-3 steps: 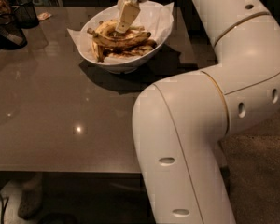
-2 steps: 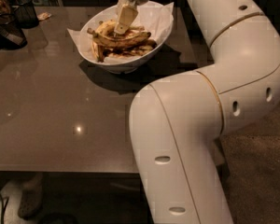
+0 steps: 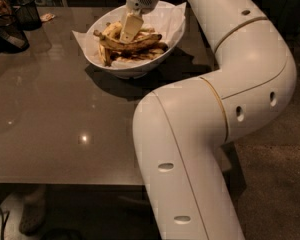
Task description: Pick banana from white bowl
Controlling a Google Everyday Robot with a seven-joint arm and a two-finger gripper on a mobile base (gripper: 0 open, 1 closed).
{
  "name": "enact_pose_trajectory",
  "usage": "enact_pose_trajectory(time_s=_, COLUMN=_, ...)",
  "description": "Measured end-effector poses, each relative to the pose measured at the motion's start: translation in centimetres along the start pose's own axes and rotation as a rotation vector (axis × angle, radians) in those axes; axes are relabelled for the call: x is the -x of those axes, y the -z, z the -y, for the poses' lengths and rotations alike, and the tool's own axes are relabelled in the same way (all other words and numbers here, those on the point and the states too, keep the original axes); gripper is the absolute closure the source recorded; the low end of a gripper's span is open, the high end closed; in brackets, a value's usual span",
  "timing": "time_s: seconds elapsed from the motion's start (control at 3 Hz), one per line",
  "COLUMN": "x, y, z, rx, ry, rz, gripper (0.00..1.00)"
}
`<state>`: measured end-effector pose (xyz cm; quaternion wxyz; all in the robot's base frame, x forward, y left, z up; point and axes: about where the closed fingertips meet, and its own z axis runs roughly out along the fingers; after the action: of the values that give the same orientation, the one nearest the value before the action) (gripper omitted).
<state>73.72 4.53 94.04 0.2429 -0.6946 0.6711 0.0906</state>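
The white bowl stands at the far middle of the brown table, lined with crinkled white paper. Several bananas lie in it. The long, slim, brown-streaked banana lies across the middle, with a plumper yellow banana behind it to the left. My gripper reaches down into the bowl from above, with its cream tip on or just above the slim banana. The banana lies in the bowl, not lifted.
My white arm fills the right half of the view and hangs over the table's near right edge. A black mesh cup and a dark object stand at the far left. A shoe shows under the table.
The gripper has come down a little lower into the bowl, onto the bananas. The arm's elbow has shifted slightly left. The bananas have not moved.
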Motion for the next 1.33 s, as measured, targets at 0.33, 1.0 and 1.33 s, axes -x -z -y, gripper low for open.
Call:
enact_pose_trajectory(time_s=0.33, x=-0.4, y=-0.8, z=-0.1, rx=0.017, ry=-0.013, rz=-0.010, gripper=0.47)
enact_pose_trajectory(time_s=1.0, x=-1.0, y=-2.0, z=-0.3, rx=0.046, ry=-0.030, rz=-0.019, gripper=0.47)
enact_pose_trajectory(time_s=1.33, x=-1.2, y=-2.5, z=-0.4, rx=0.057, ry=-0.038, rz=-0.019, gripper=0.48)
